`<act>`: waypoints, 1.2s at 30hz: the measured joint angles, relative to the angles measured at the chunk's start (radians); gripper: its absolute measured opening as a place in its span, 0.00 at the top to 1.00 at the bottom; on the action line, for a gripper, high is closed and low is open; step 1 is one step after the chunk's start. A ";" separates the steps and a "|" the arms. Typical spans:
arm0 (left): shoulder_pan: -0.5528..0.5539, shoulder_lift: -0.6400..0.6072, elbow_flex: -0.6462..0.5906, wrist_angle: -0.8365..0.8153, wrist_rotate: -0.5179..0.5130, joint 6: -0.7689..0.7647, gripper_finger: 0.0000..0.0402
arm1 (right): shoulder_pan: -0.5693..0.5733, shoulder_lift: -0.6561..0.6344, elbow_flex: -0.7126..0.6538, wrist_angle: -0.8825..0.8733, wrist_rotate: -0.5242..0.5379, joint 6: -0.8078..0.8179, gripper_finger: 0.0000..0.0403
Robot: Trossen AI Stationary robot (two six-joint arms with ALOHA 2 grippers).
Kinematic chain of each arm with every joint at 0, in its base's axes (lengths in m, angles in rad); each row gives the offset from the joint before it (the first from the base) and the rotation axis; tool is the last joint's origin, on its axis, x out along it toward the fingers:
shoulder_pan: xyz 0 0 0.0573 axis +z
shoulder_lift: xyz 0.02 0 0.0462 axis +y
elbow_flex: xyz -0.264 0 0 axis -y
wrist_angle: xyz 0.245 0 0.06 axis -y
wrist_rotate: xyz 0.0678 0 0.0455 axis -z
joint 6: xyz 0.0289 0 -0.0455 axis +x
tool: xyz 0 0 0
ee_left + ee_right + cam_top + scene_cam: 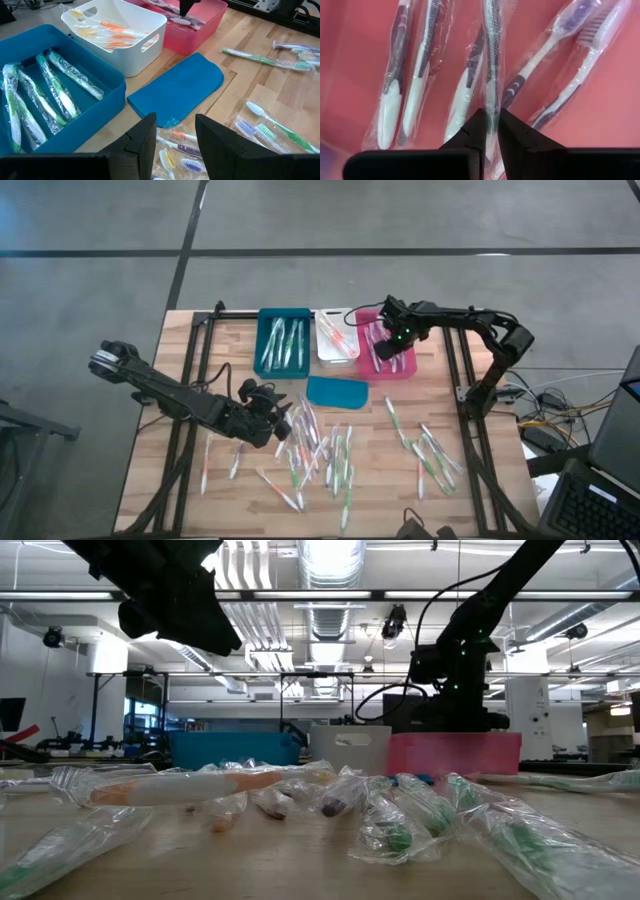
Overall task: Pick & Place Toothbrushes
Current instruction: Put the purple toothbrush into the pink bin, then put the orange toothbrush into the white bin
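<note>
Right hand (491, 125) down inside the pink bin (403, 368), fingers nearly together and pinching a clear-wrapped toothbrush with dark purple grip (491, 65), long axis running straight away from the fingers, bristle end far from them. Five more wrapped purple-and-white brushes lying on the smooth pink floor beside it, roughly parallel, the two outermost (570, 65) slanted. Crinkled transparent film around each.

Left hand (174, 145) hovering over the loose pile in the middle of the wooden surface (490, 480), fingers parted, nothing between them.

Teal bin (95, 107), glossy plastic with rounded corners, holding green-and-white brushes (65, 95) side by side, all lengthwise along the bin. White bin (125, 55) next to it, with slotted handle, holding orange-accented brushes (117, 35) lying roughly parallel. Pink bin last in the row, touching the white one.

Flat teal lid-like piece (177, 90) with rounded corners lying on the planks just in front of the bins.

Scattered toothbrushes (320, 455) fanned at many angles across the surface centre, mostly white with green or pink accents; a smaller group (430, 448) toward the right side, slanted diagonally. Seen from the low camera, wrapped brushes (400, 820) heaped in front, film wrinkled and shiny.
</note>
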State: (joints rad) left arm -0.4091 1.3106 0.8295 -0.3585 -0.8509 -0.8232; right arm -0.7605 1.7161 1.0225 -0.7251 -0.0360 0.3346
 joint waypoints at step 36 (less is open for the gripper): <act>0.000 0.000 0.000 -0.001 0.000 0.001 0.65 | 0.012 -0.003 0.414 -0.289 -0.148 -0.050 0.58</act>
State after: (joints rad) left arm -0.4095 1.3106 0.8291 -0.3592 -0.8509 -0.8227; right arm -0.7482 1.7126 1.4361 -1.0140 -0.1837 0.2844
